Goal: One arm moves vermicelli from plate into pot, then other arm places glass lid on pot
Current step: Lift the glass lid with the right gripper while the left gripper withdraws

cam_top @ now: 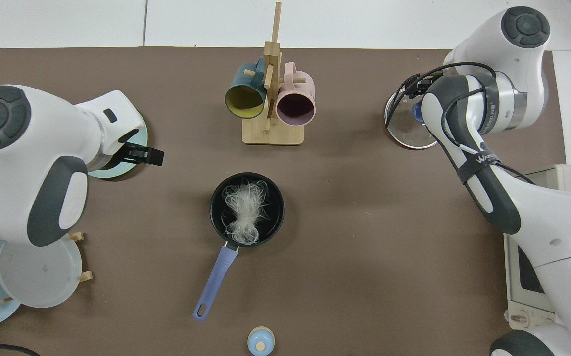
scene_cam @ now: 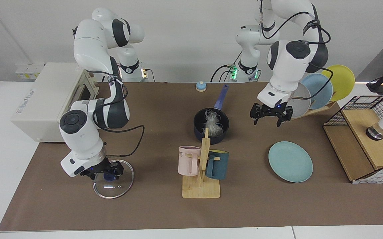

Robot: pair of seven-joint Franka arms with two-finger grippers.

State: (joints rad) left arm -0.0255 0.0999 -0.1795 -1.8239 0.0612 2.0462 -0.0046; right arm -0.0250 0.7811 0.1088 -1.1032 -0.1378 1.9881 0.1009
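Note:
The vermicelli (scene_cam: pixel 213 124) (cam_top: pixel 243 210) lies as a wispy white bundle inside the dark pot (scene_cam: pixel 199 132) (cam_top: pixel 276 198), whose blue handle (cam_top: pixel 214 284) points away from the mug rack. The teal plate (scene_cam: pixel 290 161) (cam_top: pixel 117 171) is bare. My left gripper (scene_cam: pixel 270 114) (cam_top: pixel 149 156) hangs open and holds nothing, in the air between pot and plate. The glass lid (scene_cam: pixel 113 189) (cam_top: pixel 406 134) lies flat on the mat. My right gripper (scene_cam: pixel 107 170) is coming down above the lid's blue knob (scene_cam: pixel 111 176); in the top view the arm covers it.
A wooden mug rack (scene_cam: pixel 200 186) with a pink and a dark teal mug stands in front of the pot. A toaster oven (scene_cam: pixel 42 99) sits behind the right arm. A plate rack (scene_cam: pixel 321 89) and a wire-and-wood box (scene_cam: pixel 364 146) stand beyond the plate. A small blue bell (scene_cam: pixel 200 86) lies behind the pot.

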